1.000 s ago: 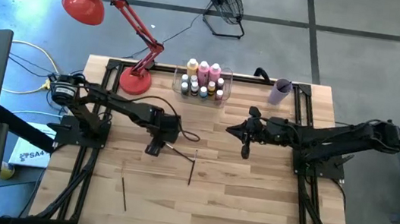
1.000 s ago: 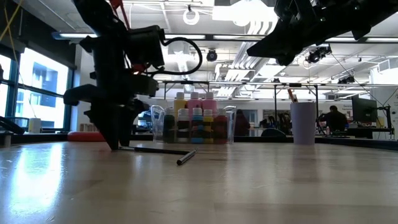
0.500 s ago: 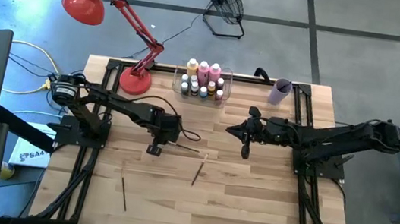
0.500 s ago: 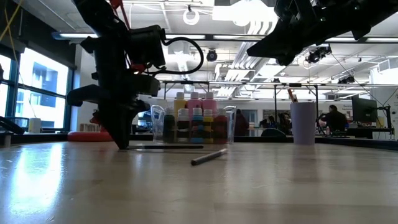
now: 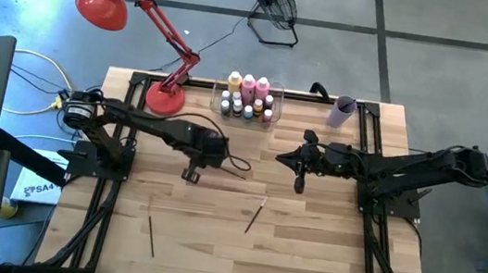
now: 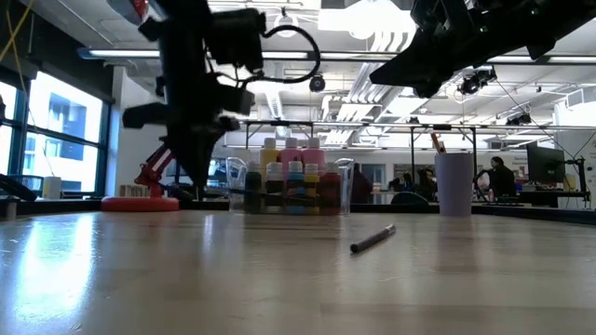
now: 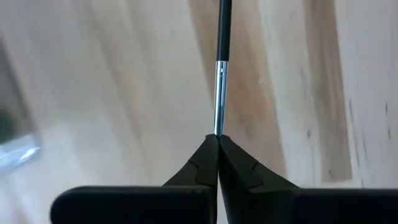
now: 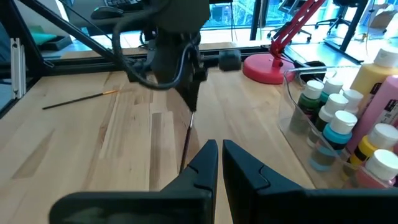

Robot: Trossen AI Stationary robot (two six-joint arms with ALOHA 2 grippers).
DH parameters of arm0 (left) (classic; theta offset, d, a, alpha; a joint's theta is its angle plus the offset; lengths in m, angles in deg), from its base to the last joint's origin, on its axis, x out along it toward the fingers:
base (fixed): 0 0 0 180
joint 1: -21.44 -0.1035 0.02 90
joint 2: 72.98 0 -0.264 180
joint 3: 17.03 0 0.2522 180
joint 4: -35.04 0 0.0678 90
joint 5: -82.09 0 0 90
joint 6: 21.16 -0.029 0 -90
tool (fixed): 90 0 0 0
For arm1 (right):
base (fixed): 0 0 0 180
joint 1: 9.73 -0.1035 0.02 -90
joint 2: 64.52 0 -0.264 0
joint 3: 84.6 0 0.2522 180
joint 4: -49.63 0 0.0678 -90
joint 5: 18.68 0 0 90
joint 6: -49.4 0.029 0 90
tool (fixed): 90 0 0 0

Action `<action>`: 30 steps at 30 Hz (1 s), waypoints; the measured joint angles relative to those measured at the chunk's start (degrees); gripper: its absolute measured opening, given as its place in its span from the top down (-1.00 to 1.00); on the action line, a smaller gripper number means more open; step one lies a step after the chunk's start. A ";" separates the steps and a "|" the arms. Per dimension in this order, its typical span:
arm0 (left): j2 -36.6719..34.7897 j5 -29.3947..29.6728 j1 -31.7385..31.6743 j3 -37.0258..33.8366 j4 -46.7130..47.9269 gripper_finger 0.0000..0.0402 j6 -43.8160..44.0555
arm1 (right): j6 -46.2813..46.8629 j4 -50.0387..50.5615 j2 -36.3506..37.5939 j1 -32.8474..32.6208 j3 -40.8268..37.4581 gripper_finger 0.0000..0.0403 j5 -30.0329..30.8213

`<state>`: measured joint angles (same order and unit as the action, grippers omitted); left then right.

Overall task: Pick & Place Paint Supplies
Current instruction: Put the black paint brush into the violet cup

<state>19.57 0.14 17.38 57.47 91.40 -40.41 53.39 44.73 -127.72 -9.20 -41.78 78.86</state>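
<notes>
1. From the high view, I am seeing my left pincer [image 5: 191, 175] sitting over the middle of the bench [image 5: 303, 265], clamping one end of a thin paintbrush [image 5: 226, 170] that is pointing toward the right arm. My right pincer [image 5: 299, 186] is hanging nearby with its fingers together, holding nothing. A second brush [image 5: 253, 219] is lying loose on the wood, and a third brush [image 5: 151, 235] is lying well apart near the left side. The paint bottles [image 5: 249, 98] are standing inside the clear bin [image 5: 227, 89] at the far edge, with the lilac cup [image 5: 341, 111] beside it and a red lamp [image 5: 137, 21] to the left.
2. From the low view, I am watching the left pincer [image 6: 198, 181] hanging above the wood, the loose brush [image 6: 372, 238] lying flat, and the bottles [image 6: 293, 179] standing behind.
3. In the left wrist view, the fingertips [image 7: 214, 149] are pinching the brush's metal ferrule [image 7: 219, 93].
4. In the right wrist view, my right pincer [image 8: 216, 152] is showing its fingers nearly touching, and the bin [image 8: 295, 106] of bottles is sitting close by.
</notes>
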 joint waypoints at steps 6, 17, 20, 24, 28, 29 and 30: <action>0.00 7.51 -0.32 8.51 7.59 1.00 -3.77 | -2.57 -1.05 0.00 -0.02 -0.02 0.93 0.34; -0.11 -4.90 -14.61 12.00 8.15 1.00 -1.18 | -16.42 -4.84 0.02 -8.68 -0.02 0.98 19.27; -0.11 -14.30 -18.58 11.97 6.42 1.00 2.04 | -20.37 -7.30 -0.74 -11.62 -0.02 0.99 26.80; -0.11 -25.61 -21.48 11.97 2.69 1.00 5.69 | -27.24 -12.57 -5.00 -13.31 -0.02 0.99 33.19; -0.13 -28.86 -21.81 11.97 1.02 1.00 9.23 | -35.53 -20.26 -12.78 -13.29 0.48 0.99 32.67; -0.13 -28.93 -21.81 11.97 1.02 1.00 10.29 | -37.72 -21.58 -15.09 -13.26 1.23 0.99 32.66; -0.13 -28.95 -21.81 11.97 1.02 1.00 11.59 | -39.79 -22.29 -17.28 -13.25 2.16 0.99 32.67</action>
<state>19.44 -28.81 -4.43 69.44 92.42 -28.82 13.60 22.44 -144.99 -22.44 -39.62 111.52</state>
